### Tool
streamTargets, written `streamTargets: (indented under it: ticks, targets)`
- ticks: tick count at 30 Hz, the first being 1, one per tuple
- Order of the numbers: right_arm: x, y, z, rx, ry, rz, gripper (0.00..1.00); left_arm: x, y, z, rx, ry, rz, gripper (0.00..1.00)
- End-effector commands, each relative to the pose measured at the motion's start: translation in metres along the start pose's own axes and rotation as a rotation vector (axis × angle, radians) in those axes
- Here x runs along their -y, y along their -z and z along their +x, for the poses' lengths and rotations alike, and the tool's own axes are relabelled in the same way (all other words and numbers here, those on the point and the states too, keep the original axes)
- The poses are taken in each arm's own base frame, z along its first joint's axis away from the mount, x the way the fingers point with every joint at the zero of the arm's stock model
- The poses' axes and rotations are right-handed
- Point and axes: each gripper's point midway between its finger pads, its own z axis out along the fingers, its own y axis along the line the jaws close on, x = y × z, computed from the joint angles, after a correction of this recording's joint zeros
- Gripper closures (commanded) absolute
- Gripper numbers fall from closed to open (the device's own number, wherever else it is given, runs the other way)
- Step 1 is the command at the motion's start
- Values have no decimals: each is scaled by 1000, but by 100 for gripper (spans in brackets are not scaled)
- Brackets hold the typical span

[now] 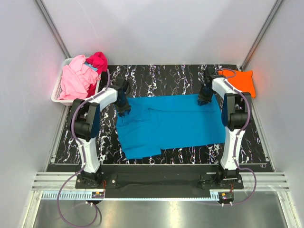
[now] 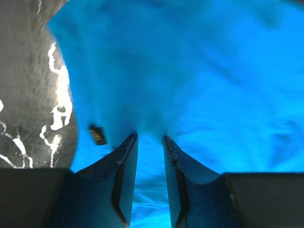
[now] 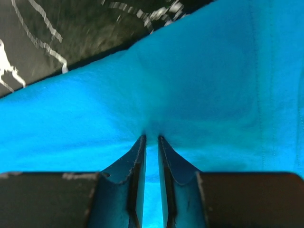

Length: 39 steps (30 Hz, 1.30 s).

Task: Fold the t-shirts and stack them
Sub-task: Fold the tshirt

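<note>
A turquoise-blue t-shirt (image 1: 171, 123) lies spread on the black marbled mat, partly folded, with its near left part doubled over. My left gripper (image 1: 124, 110) is at the shirt's far left corner and my right gripper (image 1: 205, 99) at its far right corner. In the left wrist view the left gripper (image 2: 150, 137) has its jaws narrowly apart with blue cloth (image 2: 190, 71) beneath the tips. In the right wrist view the right gripper (image 3: 151, 137) pinches puckered blue cloth (image 3: 190, 95). A folded orange t-shirt (image 1: 242, 80) lies at the far right. Light pink (image 1: 76, 78) and magenta (image 1: 97, 61) t-shirts sit in the basket.
A white slatted basket (image 1: 58, 92) stands at the far left on the mat's corner. The black marbled mat (image 1: 166, 76) covers the table between grey walls. A small black label (image 2: 97, 134) shows on the blue cloth near my left finger.
</note>
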Motion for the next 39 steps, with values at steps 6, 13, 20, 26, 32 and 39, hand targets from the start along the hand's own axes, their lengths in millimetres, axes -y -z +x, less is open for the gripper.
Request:
streamTargets:
  ticks: [6,13,20,26,32,39]
  targets:
    - [25,-25,-16,-11,-43,38,78,-15,-16,-2,-22,21,-112,67]
    - [14,-41,-21,-49,-29,-6,78,15,-22,-48,13,33,-79,66]
    - [-9,-38,-57,-20,-19,-67,78,31,-41,-88,11,81,-36,66]
    - [-27,-42,-87,0,-3,-116,81,48,-47,-125,53,99,53,66]
    - [-41,-7,-126,137,52,-163,79,71,-10,-175,278,33,214,63]
    - [-45,65,-158,301,92,-169,64,60,65,-178,531,24,331,65]
